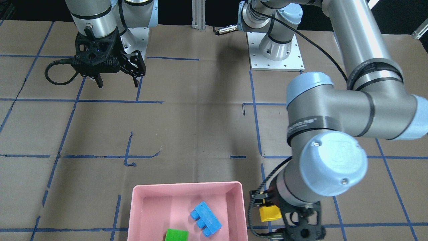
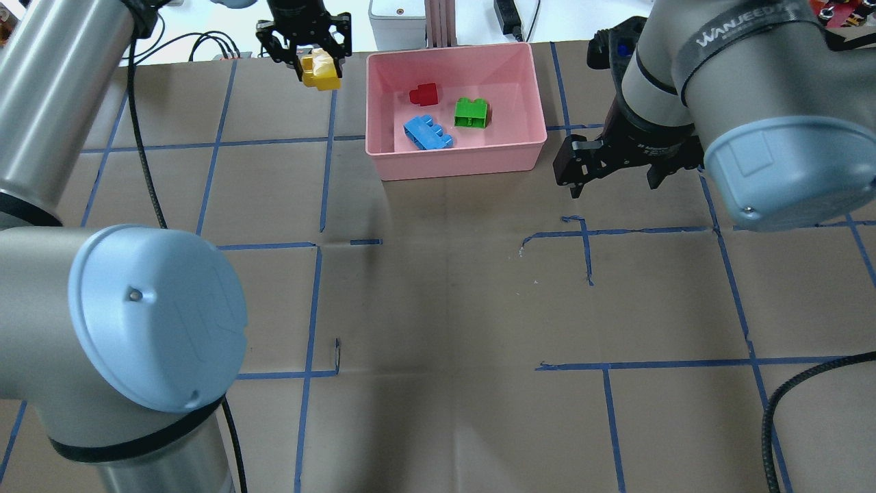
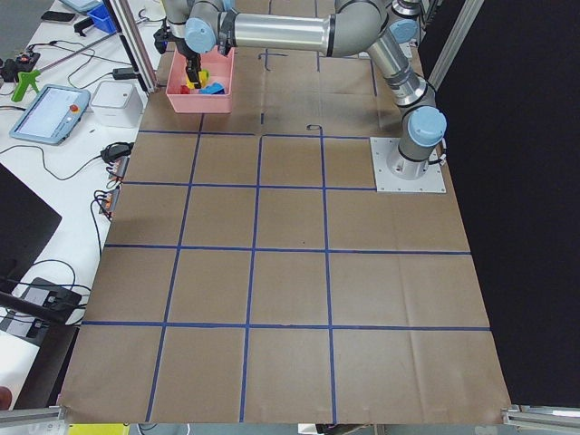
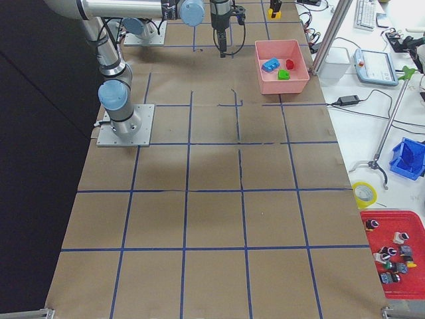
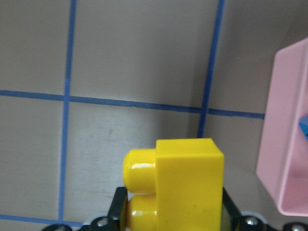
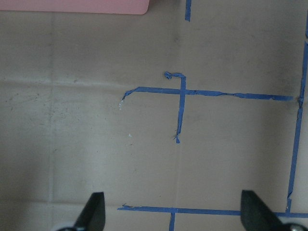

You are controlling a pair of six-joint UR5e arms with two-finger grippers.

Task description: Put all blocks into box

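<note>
Transfer of the last brick toward the box

Left fingers [image 2: 340, 60] were clamped on the yellow brick [image 5: 190, 187], which sat between them with its studs turned away from the box and seemingly raised off the worktop [image 2: 445, 308] beneath them. Just beside those fingers, on the robot's right of them, stood the pink box [image 2: 452, 168]; the brick hung outside its rim. Farther from the fingers, inside the box, lay the blue brick [image 2: 428, 131], the green brick [image 2: 472, 112] and the red brick [image 2: 424, 94], each apart from the others. Beyond the box's far side the right fingers [image 6: 94, 211] hung spread and empty over the worktop. By my judgement the carry step was in hand. The next move called for a sideways shift until the left fingers stood over free box floor, then parting them.
</note>
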